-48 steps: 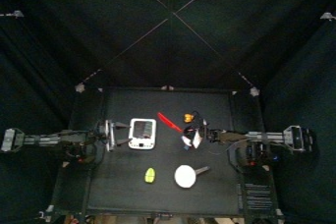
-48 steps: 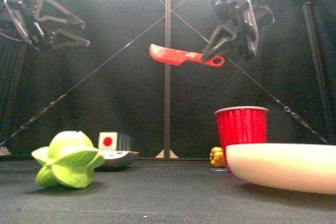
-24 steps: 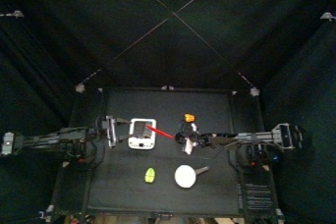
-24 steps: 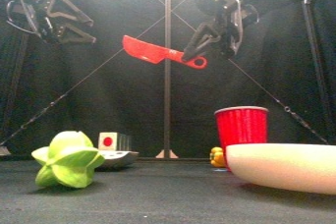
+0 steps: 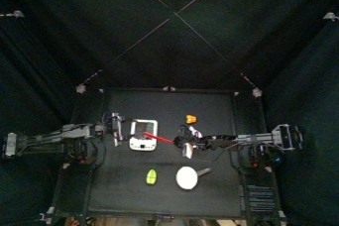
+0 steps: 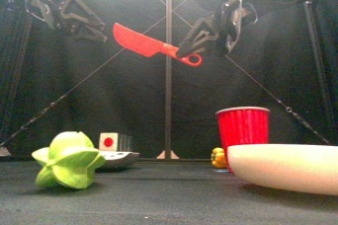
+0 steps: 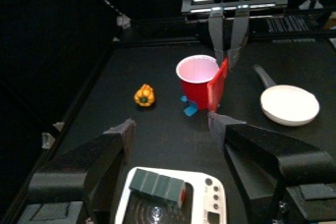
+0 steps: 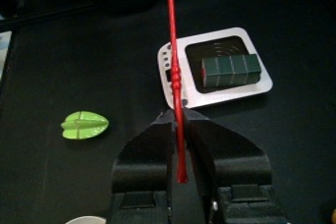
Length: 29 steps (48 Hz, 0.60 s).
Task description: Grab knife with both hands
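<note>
Knife detail is lost from above: in the top view you get only a short red sliver reaching over the white device. From the front you see it whole, an all-red blade tilted down toward its handle, hanging high over the table. Your right gripper is clamped on the handle end; its wrist view shows the knife edge-on, a thin red line rising from between the 2 jaws. Your left gripper stands spread wide just beside the blade tip, apparently not touching. Its wrist view shows the red cup, though the knife there is a mere sliver against it.
</note>
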Each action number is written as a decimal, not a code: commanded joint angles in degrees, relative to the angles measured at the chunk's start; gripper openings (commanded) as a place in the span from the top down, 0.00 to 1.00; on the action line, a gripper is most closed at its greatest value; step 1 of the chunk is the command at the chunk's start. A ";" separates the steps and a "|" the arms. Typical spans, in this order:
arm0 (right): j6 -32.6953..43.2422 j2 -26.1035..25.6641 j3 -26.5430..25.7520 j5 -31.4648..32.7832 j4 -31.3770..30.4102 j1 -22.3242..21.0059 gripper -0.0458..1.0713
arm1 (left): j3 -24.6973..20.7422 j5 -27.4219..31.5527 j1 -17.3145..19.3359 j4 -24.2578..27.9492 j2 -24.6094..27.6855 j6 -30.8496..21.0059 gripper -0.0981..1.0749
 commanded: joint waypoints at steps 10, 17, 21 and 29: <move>-0.09 -0.53 -1.32 -0.44 -0.18 -0.26 0.52 | -1.93 3.25 -2.02 -1.14 0.00 0.09 0.10; -0.09 -0.44 -1.58 -0.44 -0.18 -0.18 0.52 | -1.32 2.90 -4.22 -0.09 0.00 0.44 0.10; -0.09 -0.35 -1.93 -0.53 -0.18 -0.09 0.52 | -1.41 2.29 -5.01 -0.09 0.18 0.44 0.10; -0.09 0.70 -2.99 -0.79 -1.14 0.18 0.52 | -2.02 1.23 -5.98 -1.14 0.26 0.44 0.10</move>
